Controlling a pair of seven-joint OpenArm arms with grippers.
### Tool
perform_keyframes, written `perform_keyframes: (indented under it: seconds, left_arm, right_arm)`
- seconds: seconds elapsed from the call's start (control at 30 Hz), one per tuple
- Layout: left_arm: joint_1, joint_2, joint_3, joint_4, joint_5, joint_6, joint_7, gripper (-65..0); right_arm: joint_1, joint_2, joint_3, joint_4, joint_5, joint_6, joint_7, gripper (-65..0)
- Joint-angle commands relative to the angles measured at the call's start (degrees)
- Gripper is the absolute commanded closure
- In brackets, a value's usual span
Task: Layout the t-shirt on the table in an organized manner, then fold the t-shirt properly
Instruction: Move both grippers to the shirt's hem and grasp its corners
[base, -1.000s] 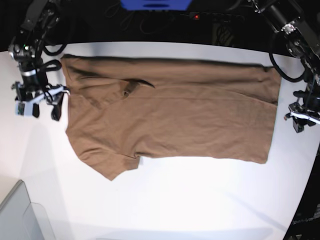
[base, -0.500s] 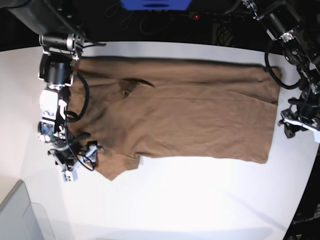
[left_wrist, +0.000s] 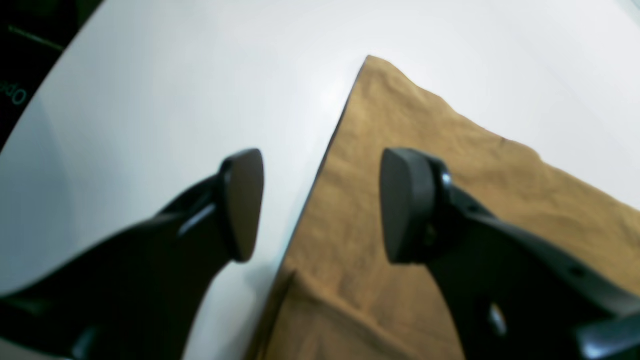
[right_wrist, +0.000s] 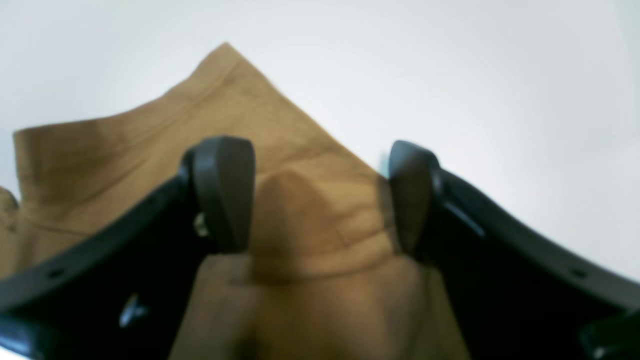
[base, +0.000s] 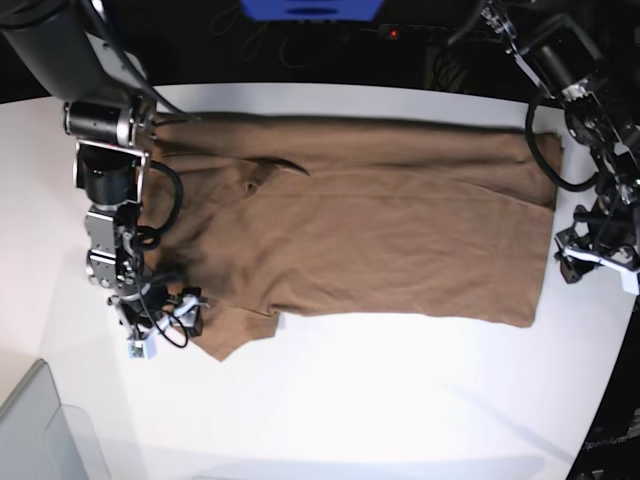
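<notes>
The tan-brown t-shirt (base: 380, 230) lies spread flat on the white table (base: 400, 400), collar toward the left. My right gripper (base: 168, 312) is open at the lower-left sleeve. In the right wrist view the right gripper (right_wrist: 317, 195) straddles a raised fold of the t-shirt sleeve (right_wrist: 295, 210), jaws wide apart. My left gripper (base: 582, 255) is open at the right hem. In the left wrist view the left gripper (left_wrist: 322, 205) has the t-shirt's (left_wrist: 400, 115) edge running between its fingertips, with one finger (left_wrist: 407, 205) over cloth and the other over the bare table (left_wrist: 150, 75).
A grey translucent bin corner (base: 40, 430) stands at the front left. A blue object (base: 310, 8) and dark cables lie beyond the table's far edge. The table's curved edge runs close behind the left arm at the right side.
The right arm has swung from beside the collar down to the lower-left sleeve. The left gripper has shifted slightly down along the right hem. The shirt has not visibly moved.
</notes>
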Motion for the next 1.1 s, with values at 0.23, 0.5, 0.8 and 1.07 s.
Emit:
perform_keyframes:
  seconds: [0.23,0.5,0.8,1.07]
  left_arm:
    - [-10.00,-2.99,6.35,-9.04,4.55,0.53,-1.55,-36.1]
    - [-15.10,-2.64,13.29,-21.53,12.02,0.53,-13.95,-36.1]
    - [-16.95,-2.90,17.07,-31.90,12.02,0.62,-25.99,-36.1]
    - [-24.60,-6.86,17.16,-47.37,12.02,0.62,-30.12,-36.1]
  right_arm:
    - [-1.17,1.03,-9.15,-0.56,0.08,0.10,-0.23,-24.9]
    - [-1.79,1.21,-8.79,-0.29,0.08,0.10,-0.23,-8.6]
    - [-2.14,1.21,-8.79,-0.29,0.08,0.10,-0.23,0.0]
    - [-2.23,1.21,-8.71,-0.47,0.08,0.10,-0.23,0.0]
